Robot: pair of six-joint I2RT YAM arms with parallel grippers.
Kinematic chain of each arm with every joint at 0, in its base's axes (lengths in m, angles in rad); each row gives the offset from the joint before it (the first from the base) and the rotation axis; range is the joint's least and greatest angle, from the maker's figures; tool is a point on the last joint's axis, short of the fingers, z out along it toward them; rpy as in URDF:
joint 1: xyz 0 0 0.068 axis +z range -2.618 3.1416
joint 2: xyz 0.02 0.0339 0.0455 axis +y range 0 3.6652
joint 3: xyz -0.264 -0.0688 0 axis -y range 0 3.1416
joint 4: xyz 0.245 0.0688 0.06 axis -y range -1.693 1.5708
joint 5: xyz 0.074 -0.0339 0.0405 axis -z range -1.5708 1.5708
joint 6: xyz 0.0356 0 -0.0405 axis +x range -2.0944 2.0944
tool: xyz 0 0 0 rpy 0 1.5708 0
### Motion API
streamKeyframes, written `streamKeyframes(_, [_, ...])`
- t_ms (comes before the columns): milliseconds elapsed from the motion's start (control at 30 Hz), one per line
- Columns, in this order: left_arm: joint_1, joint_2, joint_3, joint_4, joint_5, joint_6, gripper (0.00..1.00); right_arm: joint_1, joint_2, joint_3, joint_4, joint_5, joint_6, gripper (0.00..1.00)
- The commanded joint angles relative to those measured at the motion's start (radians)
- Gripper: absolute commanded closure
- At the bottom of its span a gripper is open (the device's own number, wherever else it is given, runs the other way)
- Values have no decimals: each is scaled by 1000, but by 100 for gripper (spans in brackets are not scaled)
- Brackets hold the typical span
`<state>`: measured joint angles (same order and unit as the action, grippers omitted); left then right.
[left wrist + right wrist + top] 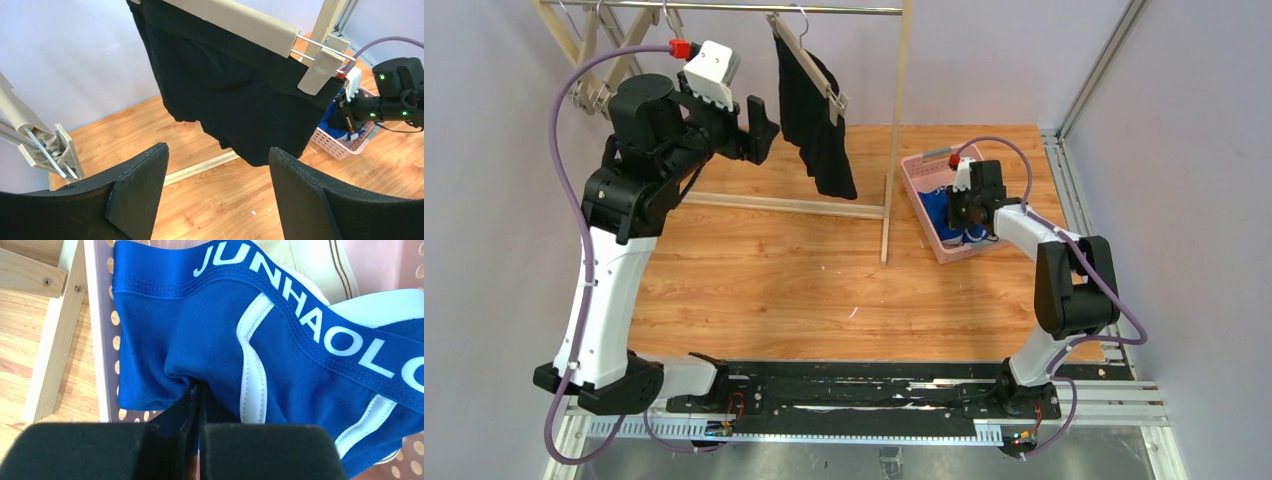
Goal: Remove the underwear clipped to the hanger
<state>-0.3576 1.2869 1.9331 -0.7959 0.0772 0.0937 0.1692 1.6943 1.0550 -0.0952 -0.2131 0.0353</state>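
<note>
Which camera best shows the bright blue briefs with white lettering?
The right wrist view: the bright blue cloth briefs fill the frame, lettering readable, a fold pinched by the right gripper. The top external view shows only a blue scrap in the pink plastic basket; the left wrist view, a distant blue patch.

The near half of the tabletop (774, 290) is bare from left edge to right edge, so passage there is free. Toward the far edge a wooden rack bars the way. Its base bar (774, 205) lies low across the boards. Its upright post (894, 130) stands between the hanging black underwear (816, 120) and the pink basket (921, 185) near the far right corner. There is open air under the cloth's hem.

The left end effector (761, 127), jaws spread, is just beside that cloth, with an empty clip hanger (50, 145) close on its left-edge side. The right end effector (197, 430) is low in the basket, walled in and pinching the blue underwear (200, 335).
</note>
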Motion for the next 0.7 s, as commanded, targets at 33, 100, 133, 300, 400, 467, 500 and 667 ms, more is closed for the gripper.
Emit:
streamKeyframes(33, [-9, -4, 3, 1, -20, 15, 18, -27, 42, 36, 2, -114, 26, 99])
streamKeyframes(100, [-9, 3, 9, -1, -23, 13, 20, -22, 66, 18, 21, -171, 48, 99])
streamKeyframes(133, [-8, 8, 15, 0, -26, 13, 20, -18, 72, 10, 30, -195, 53, 99])
streamKeyframes(300, [-8, 45, 73, 3, -15, 0, 18, 17, 59, -22, 47, -246, 46, 89])
streamKeyframes(400, [-9, 89, 138, 4, 15, -20, 18, 49, 34, -16, 33, -247, 34, 86])
streamKeyframes(467, [-9, 121, 189, 4, 20, -30, 17, 80, 13, -4, 9, -199, 15, 86])
streamKeyframes(500, [-9, 137, 216, 4, 20, -34, 17, 91, 0, 1, 2, -175, 8, 85])
streamKeyframes(667, [-9, 212, 334, 20, 51, -73, 15, 106, -86, 17, -23, -73, 0, 85])
